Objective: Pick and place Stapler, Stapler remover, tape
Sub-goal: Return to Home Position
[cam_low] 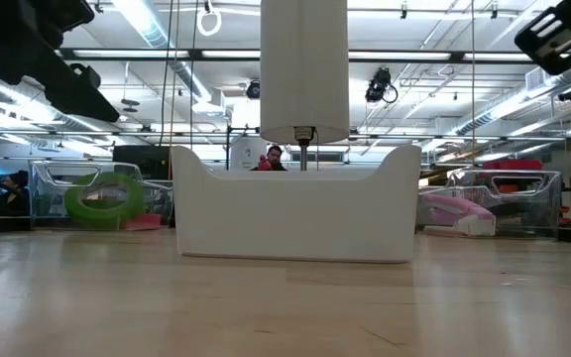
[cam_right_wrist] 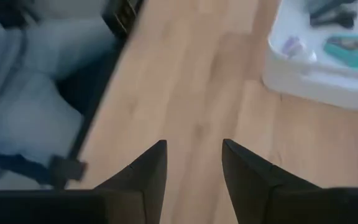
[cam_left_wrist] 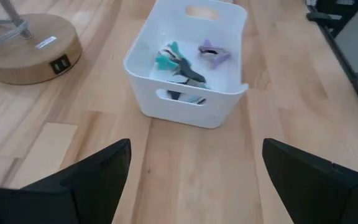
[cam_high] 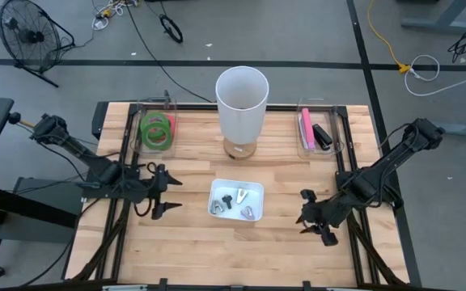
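The white bin (cam_high: pixel 217 189) sits at the middle of the table (cam_high: pixel 192 250), and four staple removers lie in it, among them a teal one (cam_left_wrist: pixel 166 60), a black one (cam_left_wrist: pixel 189 75) and a lilac one (cam_left_wrist: pixel 211 51). Seen from above, the green tape (cam_high: pixel 157 129) lies at 10 o'clock from this bin, inside the left transparent bin (cam_high: pixel 173 113). At 2 o'clock the right transparent bin (cam_high: pixel 336 121) holds a pink stapler (cam_high: pixel 306 129) and a black stapler (cam_high: pixel 322 136) side by side. At 12 o'clock, just beside the white bin, stands a lamp (cam_high: pixel 242 97) with a white shade on a round wooden base (cam_left_wrist: pixel 33 46).

The left claw (cam_high: pixel 172 194) hovers at 9 o'clock from the white bin, facing it, spread wide and empty. The right claw (cam_high: pixel 304 212) is at 4 o'clock, parted by a narrow gap, with nothing held.
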